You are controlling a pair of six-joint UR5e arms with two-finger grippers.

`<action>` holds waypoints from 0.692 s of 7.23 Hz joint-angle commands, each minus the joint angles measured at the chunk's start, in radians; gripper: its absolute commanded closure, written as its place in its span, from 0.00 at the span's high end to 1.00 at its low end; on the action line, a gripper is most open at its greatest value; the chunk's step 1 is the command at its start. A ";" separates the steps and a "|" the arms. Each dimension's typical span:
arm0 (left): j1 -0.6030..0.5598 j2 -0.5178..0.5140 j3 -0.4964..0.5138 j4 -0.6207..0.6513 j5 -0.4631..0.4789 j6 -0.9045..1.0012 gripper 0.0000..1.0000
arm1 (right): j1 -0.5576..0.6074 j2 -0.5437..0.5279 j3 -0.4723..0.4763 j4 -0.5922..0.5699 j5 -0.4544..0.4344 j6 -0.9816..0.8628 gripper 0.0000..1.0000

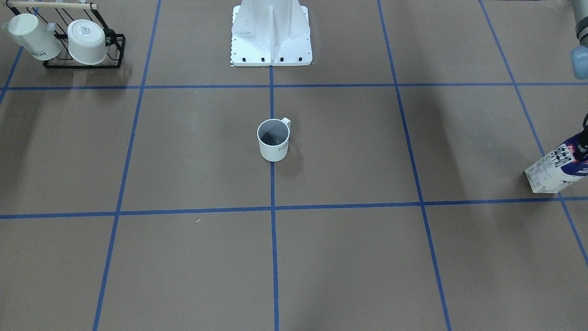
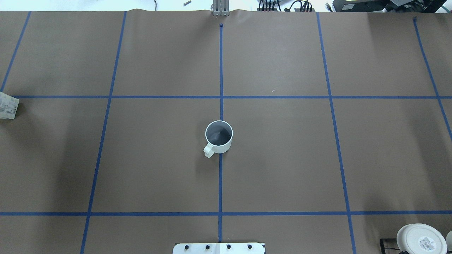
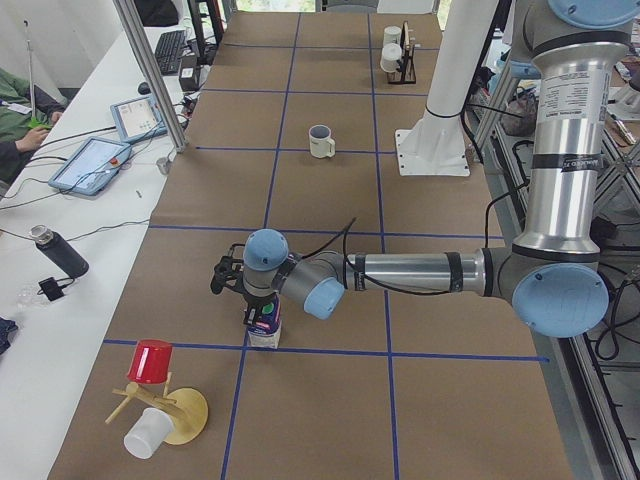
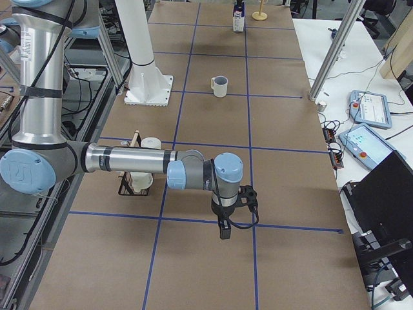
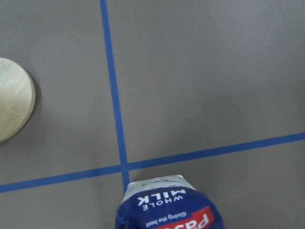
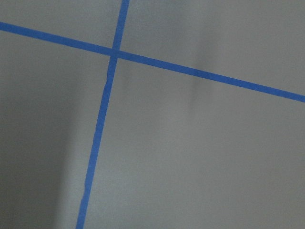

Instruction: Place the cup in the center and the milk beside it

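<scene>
The cup (image 1: 274, 140), a white mug with a dark grey inside, stands upright on the centre tape line; it also shows in the overhead view (image 2: 219, 137). The milk (image 1: 558, 168), a white and blue carton, stands far out on the robot's left side, by a tape crossing (image 3: 263, 325). My left gripper (image 3: 262, 308) is at the carton's top; the carton's "WHOLE MILK" top (image 5: 167, 205) fills the bottom of the left wrist view. I cannot tell whether it grips it. My right gripper (image 4: 223, 229) hangs low over bare table, far from both; it is wide open.
A black wire rack (image 1: 115, 50) with two white cups lying on it stands at the robot's right rear corner. A wooden stand with a red cup (image 3: 152, 360) stands near the milk; its round base (image 5: 9, 105) shows. The white robot pedestal (image 1: 271, 32) is behind the mug.
</scene>
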 commanded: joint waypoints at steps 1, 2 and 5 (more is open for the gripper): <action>-0.001 -0.011 -0.132 0.107 -0.018 -0.101 0.00 | 0.000 0.000 -0.005 0.000 0.000 0.000 1.00; 0.001 -0.017 -0.249 0.208 -0.015 -0.163 0.00 | 0.000 0.000 -0.006 0.000 0.000 0.000 1.00; 0.173 -0.165 -0.472 0.492 0.071 -0.411 0.00 | 0.000 0.000 -0.006 0.000 0.000 0.000 1.00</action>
